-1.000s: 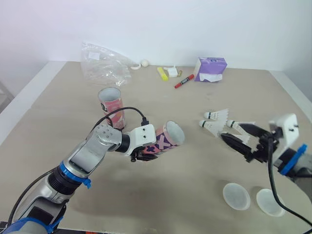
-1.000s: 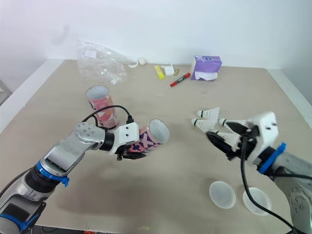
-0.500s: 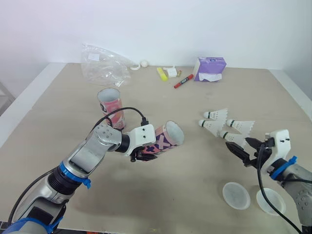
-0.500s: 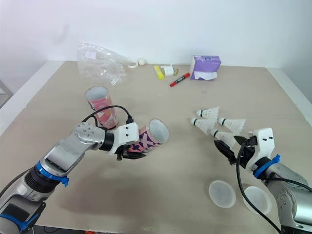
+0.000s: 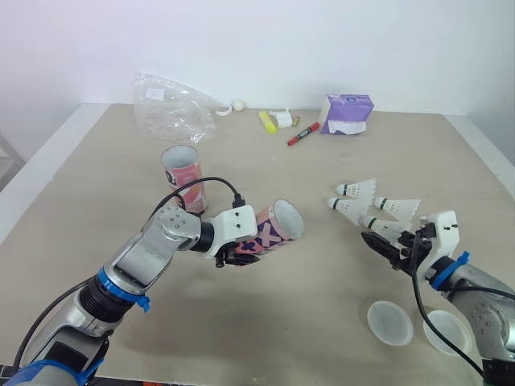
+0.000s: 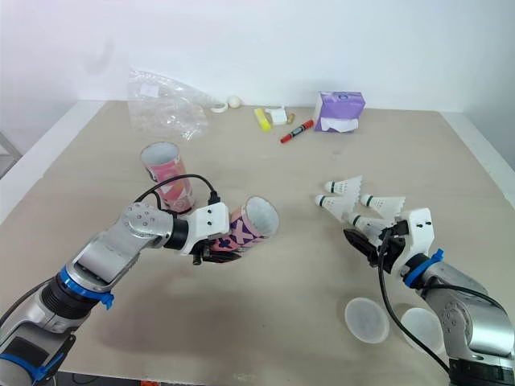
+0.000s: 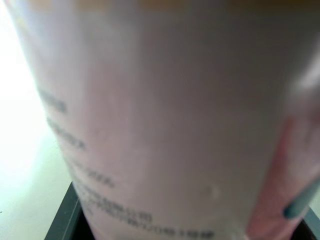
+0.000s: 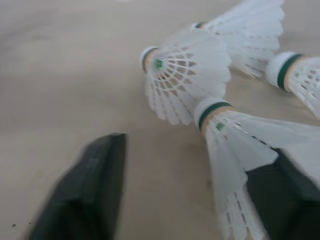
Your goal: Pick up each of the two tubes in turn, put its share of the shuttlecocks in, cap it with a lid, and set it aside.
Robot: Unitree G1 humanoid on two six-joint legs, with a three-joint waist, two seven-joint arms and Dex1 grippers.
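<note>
Right gripper (image 5: 378, 244) moved in closer, spread open astride nearest shuttlecock (image 8: 235, 135), left gripper (image 5: 240, 254) clamping tilted tube (image 5: 278, 228).

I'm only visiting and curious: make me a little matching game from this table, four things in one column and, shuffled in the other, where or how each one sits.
Things:
1. patterned tube
2. red-and-pink tube
3. two lids
4. red marker

Places or states:
A. stands upright on the table, mouth open
B. lies at the far side, beside the purple pack
C. held tilted on its side in the left gripper
D. lie flat near the table's front edge

Pairs: 1-C, 2-A, 3-D, 4-B.
</note>
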